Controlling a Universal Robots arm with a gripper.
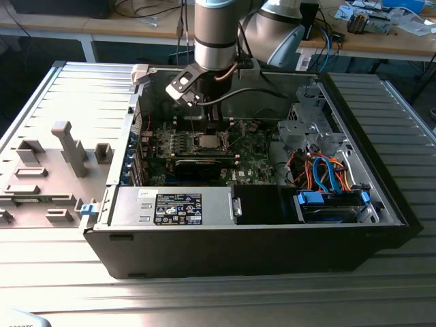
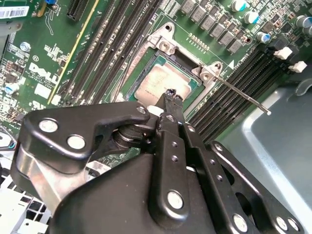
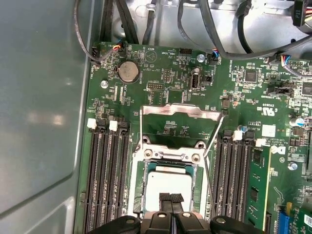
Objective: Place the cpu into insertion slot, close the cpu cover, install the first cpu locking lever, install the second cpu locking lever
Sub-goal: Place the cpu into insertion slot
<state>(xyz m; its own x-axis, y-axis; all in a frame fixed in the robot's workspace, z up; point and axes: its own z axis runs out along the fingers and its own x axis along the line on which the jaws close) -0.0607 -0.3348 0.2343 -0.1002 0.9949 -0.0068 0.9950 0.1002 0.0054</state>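
The cpu point(image 3: 168, 187), a pale silvery square chip, lies flat in the insertion slot point(image 3: 141, 195) on the green motherboard; in the second wrist view the cpu point(image 2: 158, 83) shows just beyond my fingertips. My gripper point(image 3: 170, 197) is shut with nothing between its fingers, and its tips rest on or just above the chip's near edge. The cpu cover point(image 3: 180, 113), a thin silver frame, stands swung open behind the slot. A thin locking lever point(image 2: 239, 95) sticks out unlatched beside the slot. In the exterior view my gripper point(image 1: 208, 129) hangs over the slot point(image 1: 204, 142).
Rows of black memory slots point(image 3: 105, 180) flank the socket on both sides. Cables point(image 3: 214, 34) run along the board's far edge. The open computer case point(image 1: 381, 204) holds a power supply point(image 1: 177, 208) and blue-tabbed drive bays point(image 1: 330, 204).
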